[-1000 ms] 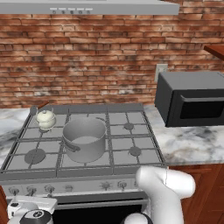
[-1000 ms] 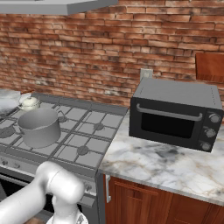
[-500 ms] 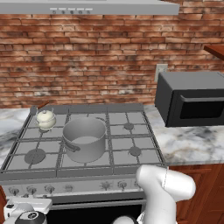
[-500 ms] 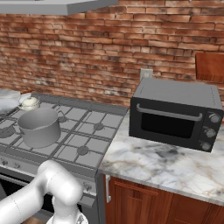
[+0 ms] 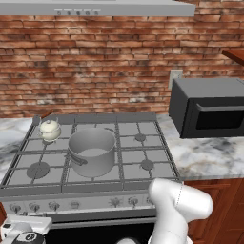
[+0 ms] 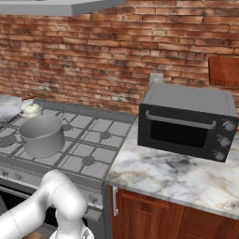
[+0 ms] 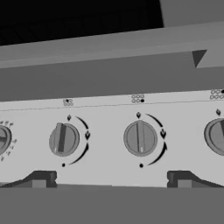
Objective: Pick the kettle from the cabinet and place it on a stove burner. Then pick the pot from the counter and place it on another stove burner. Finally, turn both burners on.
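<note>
Gripper (image 7: 111,179) jaws spread wide, empty, facing the round grey metal stove knobs (image 7: 140,138) just ahead. Knobs appear rigid and smooth; pinch across the raised centre bar. Kettle and pot sit on burners above.

Glossy white rounded arm (image 5: 178,209) segments; tool (image 7: 111,180) with two small dark tips.

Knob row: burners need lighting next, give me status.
Gripper open, facing the knob row, not touching. Kettle and pot sit on separate burners. Nothing in the way.
</note>
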Robot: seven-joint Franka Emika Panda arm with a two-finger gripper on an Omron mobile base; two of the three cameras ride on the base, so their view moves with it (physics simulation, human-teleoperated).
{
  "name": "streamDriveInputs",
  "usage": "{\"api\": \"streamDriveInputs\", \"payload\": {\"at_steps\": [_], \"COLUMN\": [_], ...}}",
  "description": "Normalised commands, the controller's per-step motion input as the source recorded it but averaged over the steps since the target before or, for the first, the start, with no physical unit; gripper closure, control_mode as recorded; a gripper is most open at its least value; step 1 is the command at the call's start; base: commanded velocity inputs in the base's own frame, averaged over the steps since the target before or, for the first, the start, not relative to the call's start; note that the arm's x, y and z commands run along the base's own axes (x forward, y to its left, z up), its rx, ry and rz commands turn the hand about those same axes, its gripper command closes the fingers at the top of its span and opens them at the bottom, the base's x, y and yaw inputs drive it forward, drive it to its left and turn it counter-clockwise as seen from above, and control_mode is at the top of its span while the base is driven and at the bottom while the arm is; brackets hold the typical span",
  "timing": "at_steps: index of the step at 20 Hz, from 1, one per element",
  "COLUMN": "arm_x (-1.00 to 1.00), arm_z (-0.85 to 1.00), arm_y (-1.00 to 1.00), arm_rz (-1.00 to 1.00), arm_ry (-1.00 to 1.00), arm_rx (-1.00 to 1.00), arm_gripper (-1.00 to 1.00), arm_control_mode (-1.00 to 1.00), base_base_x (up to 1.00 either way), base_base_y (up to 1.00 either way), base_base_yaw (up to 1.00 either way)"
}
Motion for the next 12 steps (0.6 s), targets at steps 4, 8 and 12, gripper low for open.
{"api": "streamDriveInputs", "payload": {"at_steps": [4, 8, 12], "arm_x": [0.15, 0.19, 0.19], "arm_z": [-0.14, -0.08, -0.07], "arm_y": [0.03, 0.00, 0.03], "arm_rz": [0.00, 0.00, 0.00], "arm_ry": [0.00, 0.00, 0.00], "arm_rx": [0.00, 0.00, 0.00], "arm_gripper": [-1.00, -1.00, -1.00], "arm_control_mode": [-1.00, -1.00, -1.00], "base_base_x": [0.00, 0.00, 0.00], "base_base_y": [0.00, 0.00, 0.00], "base_base_yaw": [0.00, 0.00, 0.00]}}
